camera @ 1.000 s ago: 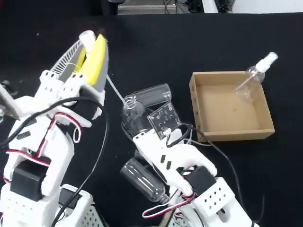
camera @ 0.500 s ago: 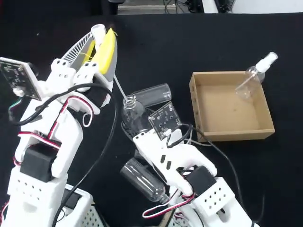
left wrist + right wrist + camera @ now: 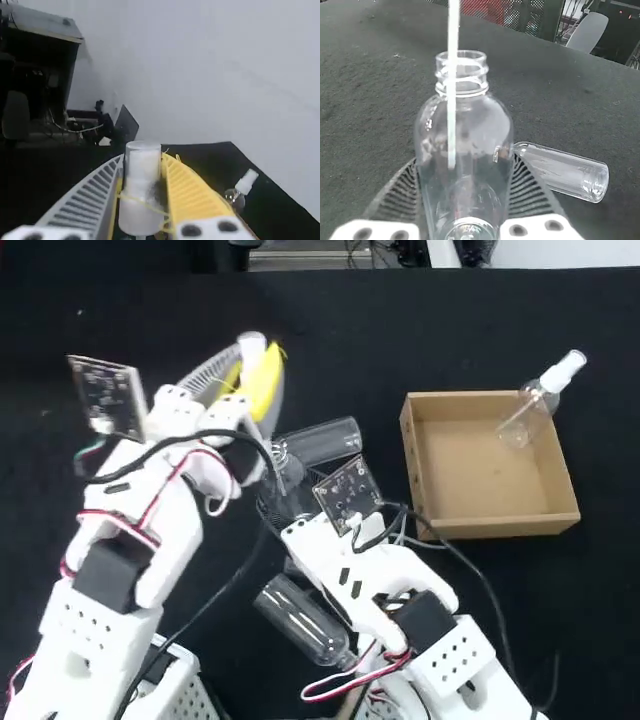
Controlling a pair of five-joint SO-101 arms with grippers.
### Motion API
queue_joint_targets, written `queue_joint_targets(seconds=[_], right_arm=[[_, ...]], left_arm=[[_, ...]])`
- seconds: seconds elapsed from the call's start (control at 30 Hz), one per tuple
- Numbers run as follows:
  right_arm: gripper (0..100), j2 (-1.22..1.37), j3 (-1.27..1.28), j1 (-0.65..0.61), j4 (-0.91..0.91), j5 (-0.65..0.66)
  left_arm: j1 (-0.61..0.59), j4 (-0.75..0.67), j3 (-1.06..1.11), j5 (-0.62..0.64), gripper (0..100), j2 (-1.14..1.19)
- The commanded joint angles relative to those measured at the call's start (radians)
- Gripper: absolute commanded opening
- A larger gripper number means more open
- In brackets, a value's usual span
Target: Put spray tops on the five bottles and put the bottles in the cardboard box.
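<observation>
Our right hand [image 3: 464, 167] grips the open bottle [image 3: 470, 125] upright so our left hand [image 3: 142, 162], clamped on a spray top [image 3: 141, 197] above it, can thread the tube [image 3: 452, 75].

My left gripper [image 3: 258, 350] has swung to the right with the spray top [image 3: 142, 187], from well to the left of the bottle [image 3: 465, 150] to close by its neck. My left arm has followed it and the long tube now shows at the bottle's neck in the right wrist view.

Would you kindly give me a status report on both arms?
Left gripper shut on spray top. Right gripper shut on upright open bottle; dip tube at its neck, top not seated. Beside it a spare bottle lies flat, not blocking.
</observation>
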Motion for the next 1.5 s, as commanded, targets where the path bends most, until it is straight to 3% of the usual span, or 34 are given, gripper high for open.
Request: queue_joint_targets(seconds=[0.0,0.37,0.63,0.87,1.0,1.27,1.47], right_arm=[[1.0,-0.036,-0.01,-0.008,-0.029,-0.006],[1.0,-0.036,-0.01,-0.008,-0.029,-0.006],[1.0,-0.036,-0.008,-0.008,-0.029,-0.006],[1.0,-0.036,-0.008,-0.008,-0.029,-0.006],[1.0,-0.036,-0.008,-0.008,-0.028,-0.006],[1.0,-0.036,-0.015,-0.008,-0.011,-0.006],[1.0,-0.036,-0.015,-0.008,-0.011,-0.006]], left_arm=[[0.033,0.009,0.03,-0.009,3,-0.002],[0.031,0.133,0.084,-0.009,4,-0.138],[0.031,0.238,0.101,-0.002,29,-0.172],[0.015,0.287,-0.054,-0.005,23,-0.167],[-0.059,0.276,-0.073,-0.009,21,-0.158],[-0.127,0.124,0.015,-0.009,21,-0.038],[-0.125,0.213,0.013,-0.017,21,-0.046]])
